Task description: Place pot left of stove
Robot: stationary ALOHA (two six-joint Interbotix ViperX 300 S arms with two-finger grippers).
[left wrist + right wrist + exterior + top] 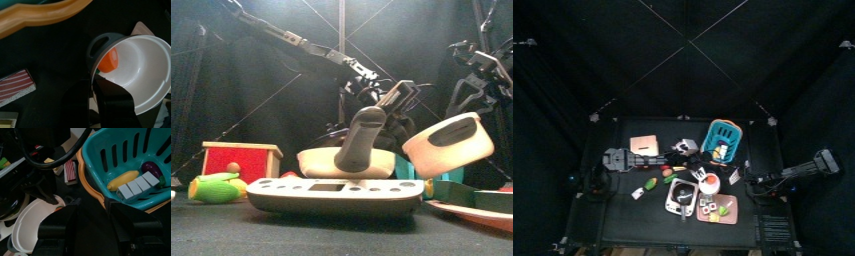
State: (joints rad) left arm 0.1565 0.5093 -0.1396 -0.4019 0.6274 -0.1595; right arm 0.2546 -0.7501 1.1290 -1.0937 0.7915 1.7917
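The pot [448,141] hangs tilted above the table, to the right of the white stove [337,195] that lies at the front. In the left wrist view the pot [140,65] shows its white inside, a grey handle and a small orange piece in it. My left gripper [101,86] is shut on the pot's rim, one jaw lying across it. From above, the pot [710,182] is just right of the stove [681,196]. My right gripper [100,230] rests at the table's right side, near the basket; its jaws are too dark to read.
A blue basket [724,140] with an orange rim holds toy food [127,180] at the back right. A salmon box [643,145] stands back left, a pink tray [720,211] front right. On the stove sits a whitish pan [331,161] with a grey handle. A green toy [218,187] lies front left.
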